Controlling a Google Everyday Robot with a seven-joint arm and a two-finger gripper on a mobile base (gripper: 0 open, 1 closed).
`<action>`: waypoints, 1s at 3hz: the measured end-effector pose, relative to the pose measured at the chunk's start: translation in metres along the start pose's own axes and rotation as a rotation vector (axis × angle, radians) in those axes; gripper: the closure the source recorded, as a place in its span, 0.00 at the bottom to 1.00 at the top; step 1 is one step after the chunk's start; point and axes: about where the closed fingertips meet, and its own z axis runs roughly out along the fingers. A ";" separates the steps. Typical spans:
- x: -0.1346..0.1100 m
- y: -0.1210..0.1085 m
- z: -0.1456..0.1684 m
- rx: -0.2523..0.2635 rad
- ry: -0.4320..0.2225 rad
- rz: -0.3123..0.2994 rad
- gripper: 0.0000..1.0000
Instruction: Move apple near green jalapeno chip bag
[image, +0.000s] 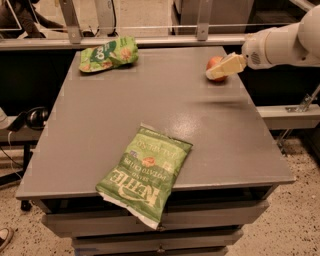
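The grey table (100, 125) takes up most of the view, its flat top seen from above the near edge, with drawer fronts (200, 220) below that edge. A pale rail (165, 41) runs along behind its far side.

The robot's white arm (285, 44) comes in from the upper right and stretches leftward over the table's far right corner.

The green jalapeno chip bag (145, 172) lies flat at the near edge, about midway across. It is turned at a slant, with its white lettering upside down to the camera. Its bottom corner hangs over the front of the table.

A smaller green snack bag (107, 54) sits at the far left corner, crumpled and rounder. It is well apart from the big bag.

The gripper (214, 75), pale yellow, is at the end of the arm, at the far right part of the tabletop. It points down and to the left, and it lies right across the front of the apple. Whether it is spread or clamped on anything cannot be told from this 1 view.

The apple (214, 63), red-orange, rests on the table near the far right edge, partly hidden behind the gripper. It is well apart from the chip bag, with bare grey tabletop between the 2.
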 end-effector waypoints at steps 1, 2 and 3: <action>-0.005 -0.020 0.021 0.036 -0.053 0.030 0.00; -0.001 -0.032 0.037 0.051 -0.048 0.042 0.00; 0.015 -0.036 0.051 0.053 -0.013 0.061 0.00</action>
